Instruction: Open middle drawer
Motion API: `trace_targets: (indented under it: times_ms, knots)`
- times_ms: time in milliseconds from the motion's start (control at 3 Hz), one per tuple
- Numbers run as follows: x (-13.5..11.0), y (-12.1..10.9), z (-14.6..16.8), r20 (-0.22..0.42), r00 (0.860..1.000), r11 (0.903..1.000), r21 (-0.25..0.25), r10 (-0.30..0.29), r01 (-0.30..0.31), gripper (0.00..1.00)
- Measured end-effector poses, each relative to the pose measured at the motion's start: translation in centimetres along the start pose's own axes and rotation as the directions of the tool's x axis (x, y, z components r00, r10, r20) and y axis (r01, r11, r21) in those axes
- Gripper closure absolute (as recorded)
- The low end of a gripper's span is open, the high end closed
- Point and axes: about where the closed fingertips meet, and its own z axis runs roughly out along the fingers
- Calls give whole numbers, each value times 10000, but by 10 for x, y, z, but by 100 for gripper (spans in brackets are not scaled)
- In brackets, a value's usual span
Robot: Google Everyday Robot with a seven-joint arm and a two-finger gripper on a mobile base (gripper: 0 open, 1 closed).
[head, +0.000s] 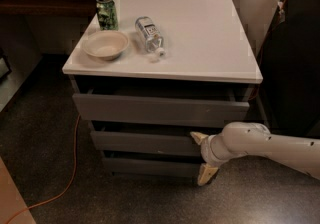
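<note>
The grey cabinet has three stacked drawer fronts under a white top (200, 43). The middle drawer (142, 143) is the flat grey front between the wider top front (160, 109) and the narrower bottom front (150, 167). A dark gap shows above it. My gripper (202, 155) is at the right end of the middle drawer front, on a white arm coming in from the right. It is open. One pale fingertip (198, 137) sits at the front's upper edge and the other (205, 174) hangs low by the bottom drawer. It holds nothing.
On the white top stand a green can (106, 13) and a beige bowl (105, 44), with a clear bottle (149, 34) lying on its side. An orange cable (70, 178) runs over the dark floor at the left. A dark cabinet (295, 58) stands at the right.
</note>
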Motion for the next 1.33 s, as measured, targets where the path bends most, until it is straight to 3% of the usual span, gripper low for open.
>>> trace_targets:
  times_ms: [667,1333]
  knots:
    - [25,-22,34,-35,9990,9977,510,-447,448,0]
    - [52,-45,65,409,9951,9932,785,-895,861,0]
